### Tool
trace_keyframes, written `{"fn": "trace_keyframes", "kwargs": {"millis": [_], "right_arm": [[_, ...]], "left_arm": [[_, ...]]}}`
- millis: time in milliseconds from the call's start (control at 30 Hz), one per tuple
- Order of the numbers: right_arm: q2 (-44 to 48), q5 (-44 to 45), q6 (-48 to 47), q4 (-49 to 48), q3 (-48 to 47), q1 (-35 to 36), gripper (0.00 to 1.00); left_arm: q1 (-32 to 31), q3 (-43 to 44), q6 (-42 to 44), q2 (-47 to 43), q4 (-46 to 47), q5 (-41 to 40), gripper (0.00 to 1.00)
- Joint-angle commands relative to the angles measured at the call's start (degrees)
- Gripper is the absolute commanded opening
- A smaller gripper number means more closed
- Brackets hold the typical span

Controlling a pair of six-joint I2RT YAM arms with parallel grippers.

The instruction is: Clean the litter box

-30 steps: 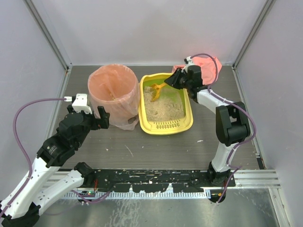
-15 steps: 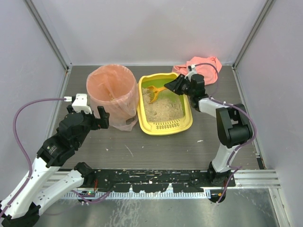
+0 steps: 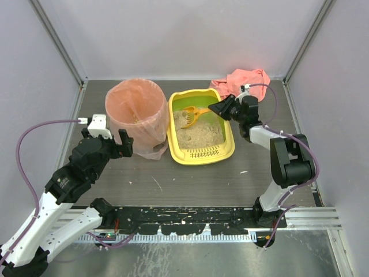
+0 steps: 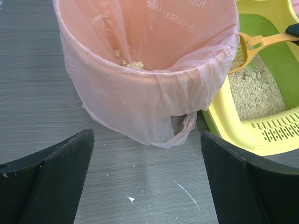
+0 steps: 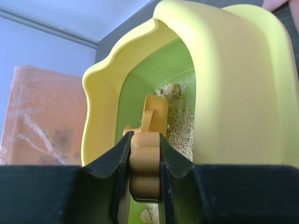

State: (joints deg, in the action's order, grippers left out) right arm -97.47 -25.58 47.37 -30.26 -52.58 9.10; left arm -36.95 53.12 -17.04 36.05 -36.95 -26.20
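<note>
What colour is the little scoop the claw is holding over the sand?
Orange. The scoop shows best in the left wrist view, against the green inside of the tray.

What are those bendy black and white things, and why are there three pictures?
Those are two robot arms bolted to a table. One picture looks down from above; the other two come from a small camera on each wrist. On the table sit a yellow litter box with sandy litter, a round bin lined with a pink bag, and a pink cloth. The right fingers are shut on an orange scoop held over the litter. The left fingers are wide open, holding nothing, beside the bin.
</note>
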Motion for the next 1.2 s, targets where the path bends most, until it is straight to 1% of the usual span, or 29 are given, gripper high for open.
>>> {"fn": "trace_keyframes", "kwargs": {"millis": [0,233,400,633,800,900,1000,1067,1133,1167], "right_arm": [[4.9,0.95,1.42,-3.26,1.55,-1.63,0.01],[9.48,-1.46,3.81,-5.26,6.42,-4.83,0.01],[12.0,-4.59,7.62,-8.15,9.95,-8.01,0.01],[13.1,-10.88,16.37,-17.01,15.49,-13.09,0.01],[11.9,-15.86,24.62,-26.29,19.25,-16.93,0.01],[10.95,-16.45,30.13,-32.42,21.7,-18.76,0.01],[10.51,-17.58,33.9,-37.55,22.9,-18.05,0.01],[11.33,-17.74,34.61,-38.59,23.82,-19.77,0.01],[12.5,-15.4,35.35,-37.87,25.72,-21.92,0.01],[12.59,-14.88,35.37,-37.68,25.74,-21.32,0.01]], "left_arm": [[0.3,1.46,0.94,0.06,1.54,-0.88,0.98],[0.3,1.25,0.91,-0.56,1.28,-1.03,0.98],[0.3,1.23,0.78,-0.81,1.1,-0.94,0.98],[0.3,1.88,0.86,-1.02,0.51,-1.56,0.98],[0.3,2.37,0.94,-1.46,-0.01,-1.97,0.98],[0.32,2.73,0.87,-1.71,-0.48,-1.93,0.98],[0.37,2.88,0.71,-2.0,-0.59,-2.12,0.98],[0.32,2.93,0.54,-1.99,-0.56,-2.2,0.98],[0.33,3.11,0.36,-1.84,-0.58,-2.02,0.98],[0.3,3.2,0.26,-1.7,-0.66,-1.9,0.98]]}}
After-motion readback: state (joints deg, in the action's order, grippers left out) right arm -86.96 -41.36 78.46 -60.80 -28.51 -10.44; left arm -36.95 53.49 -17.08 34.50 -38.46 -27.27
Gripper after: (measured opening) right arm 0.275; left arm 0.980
